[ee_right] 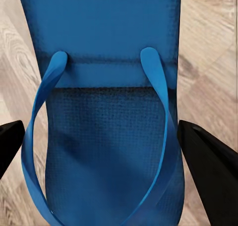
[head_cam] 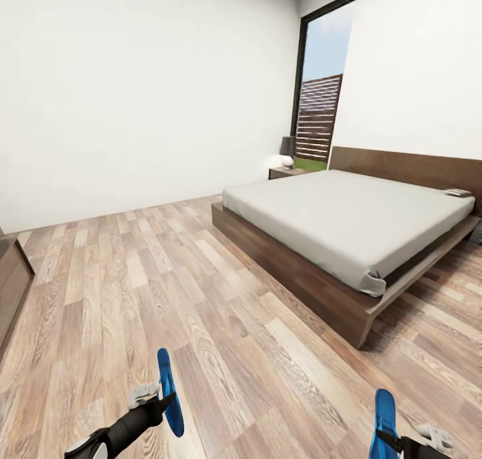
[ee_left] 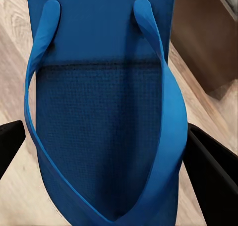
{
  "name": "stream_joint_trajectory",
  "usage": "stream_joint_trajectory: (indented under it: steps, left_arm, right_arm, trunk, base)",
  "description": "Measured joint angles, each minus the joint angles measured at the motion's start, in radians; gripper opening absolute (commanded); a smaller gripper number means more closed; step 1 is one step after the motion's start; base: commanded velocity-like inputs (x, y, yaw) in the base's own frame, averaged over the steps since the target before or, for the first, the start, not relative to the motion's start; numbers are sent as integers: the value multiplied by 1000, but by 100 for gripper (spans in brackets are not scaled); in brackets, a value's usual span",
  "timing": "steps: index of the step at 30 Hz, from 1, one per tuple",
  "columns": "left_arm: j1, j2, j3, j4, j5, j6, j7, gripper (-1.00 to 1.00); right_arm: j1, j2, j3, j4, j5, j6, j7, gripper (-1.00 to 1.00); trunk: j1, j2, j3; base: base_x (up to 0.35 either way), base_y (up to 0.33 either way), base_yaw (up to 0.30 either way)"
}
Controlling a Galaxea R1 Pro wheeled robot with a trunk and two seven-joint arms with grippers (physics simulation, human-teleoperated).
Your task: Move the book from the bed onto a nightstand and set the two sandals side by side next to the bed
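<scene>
One sandal (head_cam: 169,392) per tool (head_cam: 163,400).

The light wood-plank floor (head_cam: 201,298) shows grain with a faint sheen. The low bed's dark brown wooden frame (head_cam: 294,271) looks smooth, its pale grey mattress (head_cam: 348,211) matt cloth. Each gripped bright blue sandal (ee_left: 99,137) (ee_right: 109,137) has a finely textured footbed and smooth rubbery straps.

Black left arm (head_cam: 127,427) with white wrist casing, flat black fingers (ee_left: 210,176) on tool
</scene>
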Motion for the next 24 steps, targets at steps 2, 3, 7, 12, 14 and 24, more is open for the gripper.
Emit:
stream_joint_trajectory:
  steps: [2, 3, 7, 12, 14, 24]
  left_arm:
    - [0, 0, 0, 0, 0, 0, 0, -100]
    - [0, 0, 0, 0, 0, 0, 0, -100]
    - [0, 0, 0, 0, 0, 0, 0, -100]
    - [0, 0, 0, 0, 0, 0, 0, -100]
    - [0, 0, 0, 0, 0, 0, 0, -100]
    - [0, -15, -19, 44, -6, -33, 64, -100]
  right_arm:
    - [0, 0, 0, 0, 0, 0, 1, -100]
    - [0, 0, 0, 0, 0, 0, 1, -100]
    - [0, 0, 0, 0, 0, 0, 1, -100]
    - [0, 0, 0, -1, 0, 0, 1, -100]
    - [0, 0, 0, -1, 0, 0, 0, -100]
    - [0, 13, 2, 0, 1, 0, -1, -100]
  trunk:
    - [-8, 14, 7]
    - [-12, 21, 10]
    - [-27, 49, 24]
    - [-46, 84, 42]
    - [-54, 98, 49]
    - [-92, 168, 81]
  base:
    - [0, 0, -253]
    - [0, 0, -278]
    - [0, 0, -288]
    - [0, 0, -292]
    - [0, 0, -286]
    - [0, 0, -71]
